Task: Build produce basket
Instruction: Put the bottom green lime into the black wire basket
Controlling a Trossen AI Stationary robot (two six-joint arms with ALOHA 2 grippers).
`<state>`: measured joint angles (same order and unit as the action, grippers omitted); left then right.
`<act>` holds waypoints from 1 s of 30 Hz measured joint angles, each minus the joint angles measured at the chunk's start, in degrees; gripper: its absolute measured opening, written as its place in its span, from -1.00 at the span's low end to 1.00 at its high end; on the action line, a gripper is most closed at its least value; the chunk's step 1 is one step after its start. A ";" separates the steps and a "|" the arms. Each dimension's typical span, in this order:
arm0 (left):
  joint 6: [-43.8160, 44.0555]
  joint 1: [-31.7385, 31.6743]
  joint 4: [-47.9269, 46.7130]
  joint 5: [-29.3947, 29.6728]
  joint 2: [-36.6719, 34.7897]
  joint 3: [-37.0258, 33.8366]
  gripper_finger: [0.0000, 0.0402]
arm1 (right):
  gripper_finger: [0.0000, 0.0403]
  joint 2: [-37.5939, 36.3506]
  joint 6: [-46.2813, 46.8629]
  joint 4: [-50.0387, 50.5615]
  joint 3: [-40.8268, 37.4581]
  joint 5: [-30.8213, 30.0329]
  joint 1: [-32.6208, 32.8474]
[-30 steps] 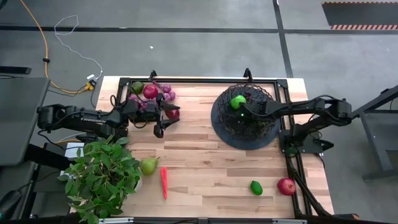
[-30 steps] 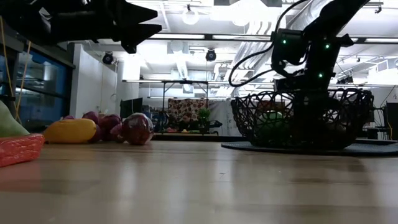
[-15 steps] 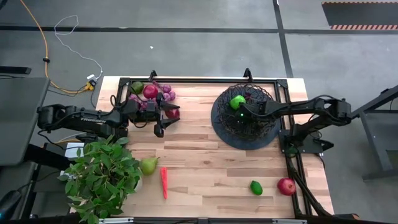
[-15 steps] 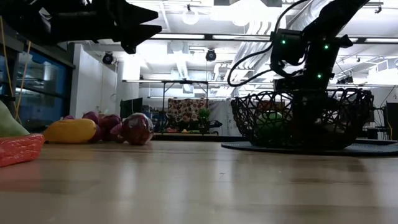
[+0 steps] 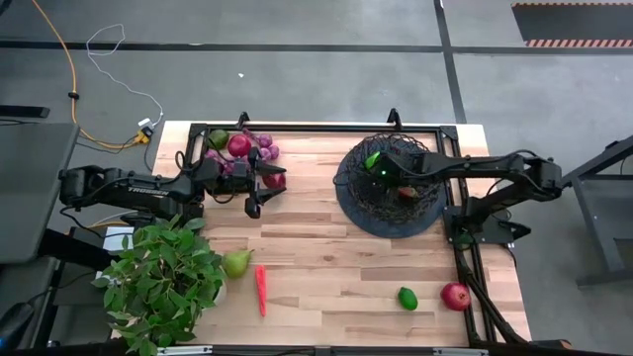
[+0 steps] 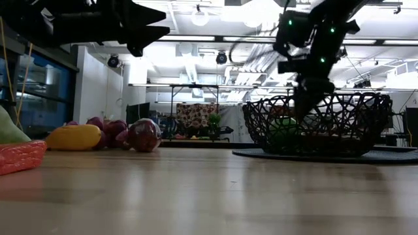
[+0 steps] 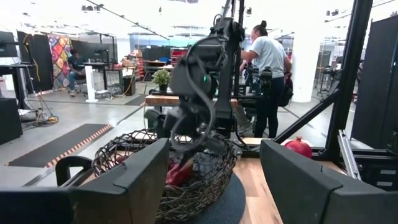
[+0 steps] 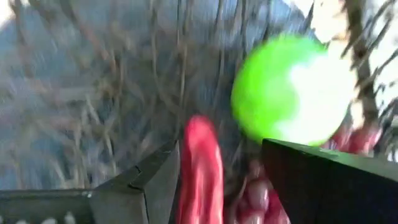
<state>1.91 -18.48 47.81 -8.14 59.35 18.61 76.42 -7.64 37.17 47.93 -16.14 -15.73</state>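
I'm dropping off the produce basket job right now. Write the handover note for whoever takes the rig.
Left gripper: open, empty, hovering beside the grape-and-apple pile at the table's far left.
Right gripper: open, over the basket.
Done: a green apple and a red chilli lie in the basket.
Left on the table: the far-left pile, a pear and a carrot by the potted plant, a lime and a pomegranate near the front right corner.
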 joint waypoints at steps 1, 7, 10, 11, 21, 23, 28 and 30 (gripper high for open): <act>-0.25 0.00 -0.02 0.00 0.00 0.00 0.20 | 0.05 -0.93 -1.06 -2.15 -0.33 0.22 -0.03; -7.58 0.02 -0.35 3.88 0.00 0.00 0.20 | 0.05 -6.99 -9.24 -15.43 -1.89 3.41 -2.68; -10.78 0.02 -0.35 7.93 0.00 0.00 0.20 | 0.05 -9.17 -9.14 -23.57 -1.89 9.92 -4.36; -11.01 0.02 -0.35 9.56 0.00 0.00 0.20 | 0.05 -9.64 -8.52 -26.93 -1.91 12.19 -4.78; 2.51 0.55 -0.48 13.97 -0.23 0.75 0.20 | 0.05 -11.02 9.86 -57.47 -1.91 18.58 -3.67; 12.91 1.13 -0.43 13.08 -0.24 2.31 0.20 | 0.05 -11.19 15.23 -62.14 -1.91 18.62 -2.51; 22.81 3.07 -4.12 4.26 -0.28 9.02 0.20 | 0.05 -11.27 21.59 -65.49 -0.18 18.02 1.26; 22.03 3.68 -11.09 1.94 -0.28 13.17 0.20 | 0.05 -11.16 20.42 -60.08 2.59 15.96 3.05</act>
<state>23.93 -14.80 36.72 -6.20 59.07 31.78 65.26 12.78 -22.91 50.52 -0.19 -12.67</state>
